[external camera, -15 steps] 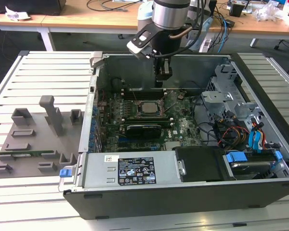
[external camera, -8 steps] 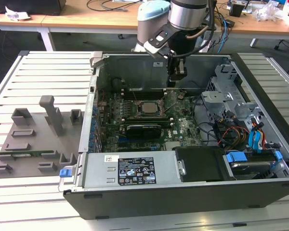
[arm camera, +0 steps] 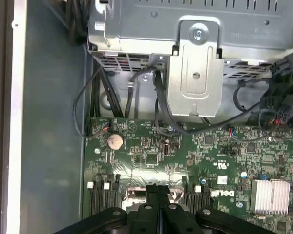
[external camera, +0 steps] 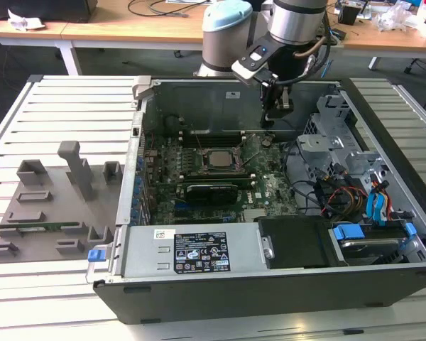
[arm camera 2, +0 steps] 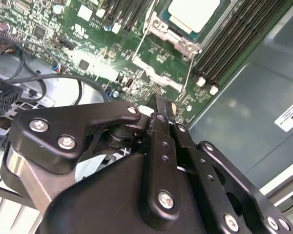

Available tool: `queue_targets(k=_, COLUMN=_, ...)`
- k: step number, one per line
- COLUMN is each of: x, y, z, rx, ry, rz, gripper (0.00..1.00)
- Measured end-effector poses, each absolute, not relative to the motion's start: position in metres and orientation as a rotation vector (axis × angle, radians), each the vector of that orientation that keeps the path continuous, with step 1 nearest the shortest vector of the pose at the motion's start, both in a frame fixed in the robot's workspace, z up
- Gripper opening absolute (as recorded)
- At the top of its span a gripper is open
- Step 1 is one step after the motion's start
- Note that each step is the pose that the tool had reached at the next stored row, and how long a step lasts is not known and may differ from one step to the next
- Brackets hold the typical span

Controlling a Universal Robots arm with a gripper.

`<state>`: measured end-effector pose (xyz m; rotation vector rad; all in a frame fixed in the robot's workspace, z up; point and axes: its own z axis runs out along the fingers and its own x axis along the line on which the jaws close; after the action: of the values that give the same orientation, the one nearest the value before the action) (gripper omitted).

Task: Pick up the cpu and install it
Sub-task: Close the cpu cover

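Grey plastic fixture plate [external camera: 50, 206] lies at the exterior view's left on the white slatted table [external camera: 7, 121], with several upright blocks on it. Just to its right stands the open computer case [external camera: 270, 291], with a silver power supply [external camera: 199, 252] along its near edge. A green motherboard [external camera: 270, 188] covers the case floor. The cpu [external camera: 219, 158] sits flat in the socket frame near the middle of the board, silvery top plate facing up. In the second wrist view the cpu [arm camera 2: 193, 12] lies seated inside the metal-rimmed socket frame [arm camera 2: 178, 39], with black memory slots [arm camera 2: 224, 53] running alongside. A long black expansion card [external camera: 213, 190] lies just in front of the cpu.

Further right, the gripper [external camera: 268, 121] hangs from the arm above the board, pointing down, to the right of the cpu and apart from it. In both wrist views its fingers [arm camera 2: 162, 117] [arm camera: 152, 195] are pressed together with nothing seen between them. In the first wrist view the board beyond the fingertips carries a coin battery [arm camera: 115, 141] and a finned heatsink [arm camera: 269, 194], and a metal bracket [arm camera: 195, 73] stands past the board's edge. At the exterior view's right are the grey drive cage [external camera: 326, 135] and blue cables [external camera: 375, 206]
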<state>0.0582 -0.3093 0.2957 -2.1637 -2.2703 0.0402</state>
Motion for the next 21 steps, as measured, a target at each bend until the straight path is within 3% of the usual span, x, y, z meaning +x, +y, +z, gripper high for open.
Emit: queue_targets(k=21, x=0.078, y=-0.306, z=0.276, rx=-2.163, ry=-2.270, rz=0.043, gripper=0.11)
